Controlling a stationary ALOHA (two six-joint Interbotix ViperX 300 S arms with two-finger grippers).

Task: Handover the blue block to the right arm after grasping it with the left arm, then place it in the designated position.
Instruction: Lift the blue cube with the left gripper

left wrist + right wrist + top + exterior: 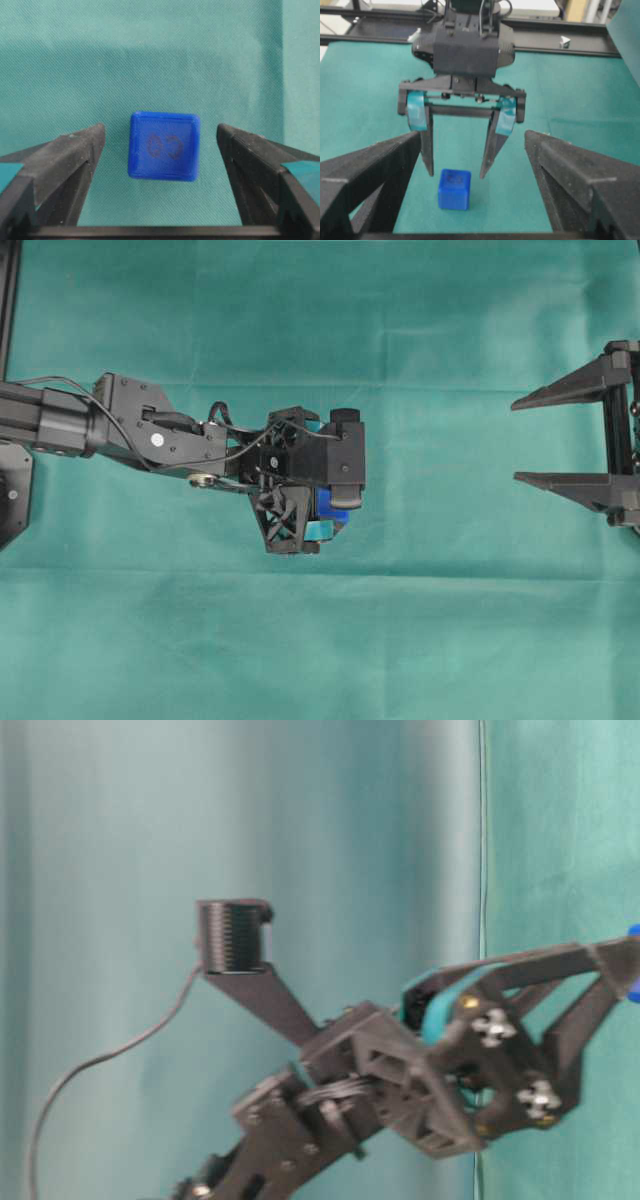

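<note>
Blue block [164, 152] between wide-spread left gripper [160, 145] fingers

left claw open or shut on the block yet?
Open. The left claw straddles the blue block with green cloth visible on both sides between fingers and block.

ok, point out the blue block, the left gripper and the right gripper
blue block [163, 145], left wrist view, on its marked top face.
left gripper [456, 174], right wrist view, midway between its fingertips, above the block.
right gripper [521, 440], overhead view, midway between its two pointed fingertips.
</note>
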